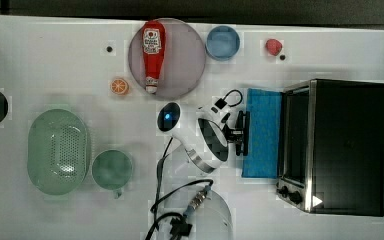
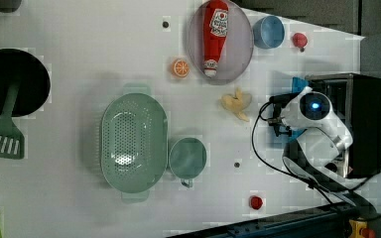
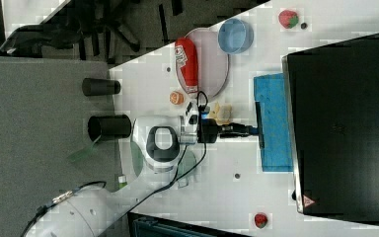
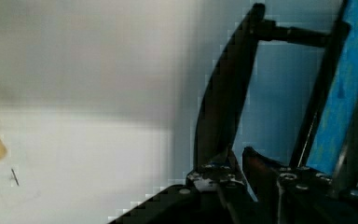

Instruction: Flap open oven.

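Oven [image 1: 347, 145]: door [image 1: 262, 132] flapped mostly down. My end effector [image 1: 243, 133] grips its handle [image 3: 260, 125]; next, keep pulling the door down.

My white counter [image 1: 55, 70] carries the oven [image 1: 345, 145] at three o'clock in the top view. A plate [image 1: 180, 75], blue bowl [image 1: 223, 42] and strawberry [image 1: 273, 47] sit toward twelve. The green colander [image 1: 59, 151] and cup [image 1: 112, 170] sit toward eight.

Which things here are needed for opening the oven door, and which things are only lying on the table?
Needed for the job:
- oven, its blue glass door mostly folded down
- gripper at the door's handle

Only lying about:
- ketchup bottle on a plate
- blue bowl
- orange slice
- green colander
- green cup
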### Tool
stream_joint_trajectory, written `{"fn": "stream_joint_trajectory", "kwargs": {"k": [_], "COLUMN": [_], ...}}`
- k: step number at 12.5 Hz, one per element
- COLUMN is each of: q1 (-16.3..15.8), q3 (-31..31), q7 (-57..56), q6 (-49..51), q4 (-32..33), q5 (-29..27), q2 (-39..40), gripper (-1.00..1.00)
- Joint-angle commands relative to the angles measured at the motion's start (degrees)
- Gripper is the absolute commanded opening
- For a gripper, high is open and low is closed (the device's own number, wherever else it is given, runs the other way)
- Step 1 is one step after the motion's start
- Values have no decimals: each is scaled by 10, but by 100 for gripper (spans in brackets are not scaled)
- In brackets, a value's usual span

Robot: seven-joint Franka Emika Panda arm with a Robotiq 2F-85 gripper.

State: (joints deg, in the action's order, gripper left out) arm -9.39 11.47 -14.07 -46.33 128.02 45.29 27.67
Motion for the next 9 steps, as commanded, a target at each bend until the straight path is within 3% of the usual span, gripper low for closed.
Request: {"fn": "stream_joint_trajectory", "kwargs": {"k": [1, 5, 9], "q1": [-3, -6, -6], "q3": [5, -1, -13], "q7": [39, 60, 62], "q6": [-11, -53, -8], "q4": [-25, -39, -65], "q5": [-1, -10, -171], "q2": [14, 15, -98], "gripper": [-65, -65, -65]}}
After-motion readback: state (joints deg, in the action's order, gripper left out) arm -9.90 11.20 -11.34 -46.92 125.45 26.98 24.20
